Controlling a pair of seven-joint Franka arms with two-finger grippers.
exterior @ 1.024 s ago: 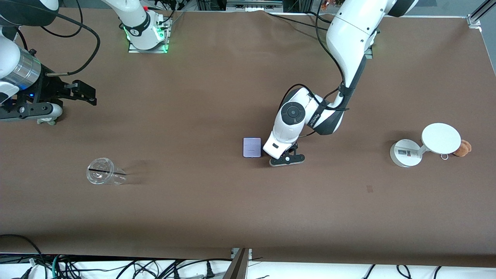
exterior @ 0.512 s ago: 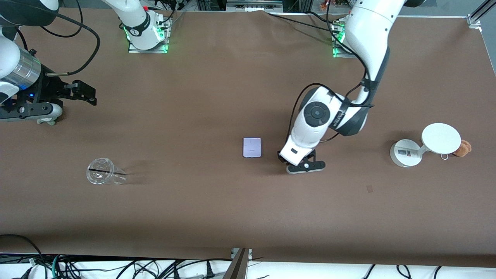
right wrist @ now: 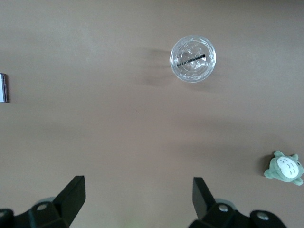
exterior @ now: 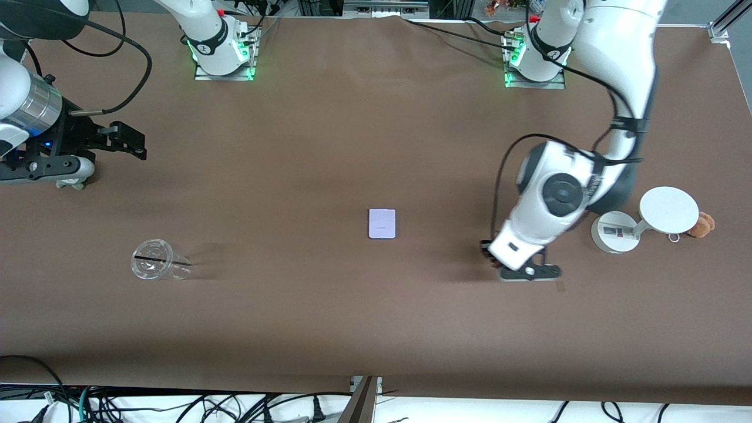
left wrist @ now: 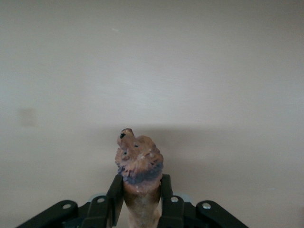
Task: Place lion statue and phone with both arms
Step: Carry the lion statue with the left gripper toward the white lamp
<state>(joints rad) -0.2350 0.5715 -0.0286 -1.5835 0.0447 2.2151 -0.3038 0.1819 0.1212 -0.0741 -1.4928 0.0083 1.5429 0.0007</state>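
Note:
The phone (exterior: 382, 223), a flat pale lavender rectangle, lies on the brown table near the middle; its edge also shows in the right wrist view (right wrist: 3, 88). My left gripper (exterior: 523, 271) is shut on the lion statue (left wrist: 138, 161), a small brown figurine with a darker band, low over the table between the phone and the white stand. In the front view the hand hides the lion. In the left wrist view the left gripper (left wrist: 139, 183) has its fingers pressed on both sides of the lion. My right gripper (exterior: 41, 167) waits open and empty (right wrist: 137, 185) at the right arm's end.
A clear plastic cup (exterior: 155, 267) with a straw stands toward the right arm's end, seen also in the right wrist view (right wrist: 193, 59). A green plush (right wrist: 285, 167) lies under the right hand. A white round-based stand (exterior: 614, 232) and an orange-brown plush (exterior: 702, 224) sit at the left arm's end.
My left gripper, holding the lion, has moved from beside the phone toward the left arm's end of the table, close to the white stand. The right arm has not moved.

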